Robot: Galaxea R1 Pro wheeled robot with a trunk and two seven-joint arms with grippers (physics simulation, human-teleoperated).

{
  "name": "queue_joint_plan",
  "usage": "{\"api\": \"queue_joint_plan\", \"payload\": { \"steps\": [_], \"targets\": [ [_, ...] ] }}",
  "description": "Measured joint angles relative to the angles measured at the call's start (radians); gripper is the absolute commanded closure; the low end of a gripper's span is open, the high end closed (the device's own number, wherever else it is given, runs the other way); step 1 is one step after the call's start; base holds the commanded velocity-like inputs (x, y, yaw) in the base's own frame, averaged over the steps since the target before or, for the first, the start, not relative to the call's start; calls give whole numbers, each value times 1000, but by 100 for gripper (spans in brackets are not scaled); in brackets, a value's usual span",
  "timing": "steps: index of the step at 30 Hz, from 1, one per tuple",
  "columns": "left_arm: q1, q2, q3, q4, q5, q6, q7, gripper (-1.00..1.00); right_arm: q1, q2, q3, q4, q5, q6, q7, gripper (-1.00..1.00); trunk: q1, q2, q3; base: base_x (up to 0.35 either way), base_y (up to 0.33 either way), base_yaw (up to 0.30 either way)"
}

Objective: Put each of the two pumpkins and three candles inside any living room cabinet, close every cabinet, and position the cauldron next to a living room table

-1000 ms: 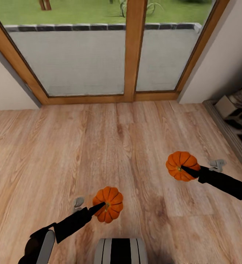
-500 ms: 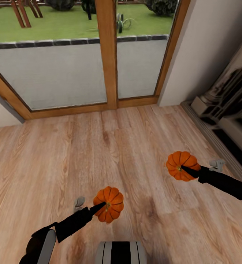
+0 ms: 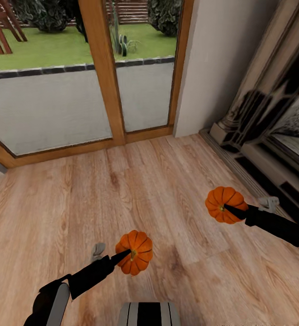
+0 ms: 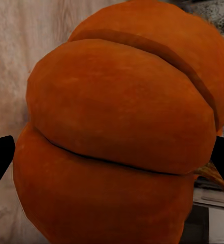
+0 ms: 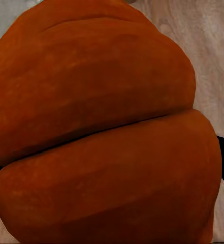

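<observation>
**Both pumpkins in hand, no cabinet yet**

You face a wooden floor (image 3: 135, 181) under a glass door (image 3: 54, 104). The left pumpkin (image 3: 134, 252) is clamped in your left gripper (image 3: 130, 254), the right pumpkin (image 3: 225, 204) in your right gripper (image 3: 224, 207), both above the floor. A sharp turn could shake one loose, since only the fingertips bite. The wrist views show orange ribs pressed close; the head view shows the dark fireplace (image 3: 267, 136) at the right.

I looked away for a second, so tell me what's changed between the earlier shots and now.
The head camera has swung toward the robot's right: the glass doors slid left in view and the fireplace came in. Nothing was let go. The left end effector holds one pumpkin, the right end effector the other pumpkin, as before.
</observation>
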Motion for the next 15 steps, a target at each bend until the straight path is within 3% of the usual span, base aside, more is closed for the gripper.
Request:
{"api": "queue_joint_plan", "payload": {
  "steps": [15],
  "targets": [
    [0,0,0,6,-2,0,0,100,0,0,-2,0,0,-5,0,100,-7,4,58,0,0,-279]
  ]
}}
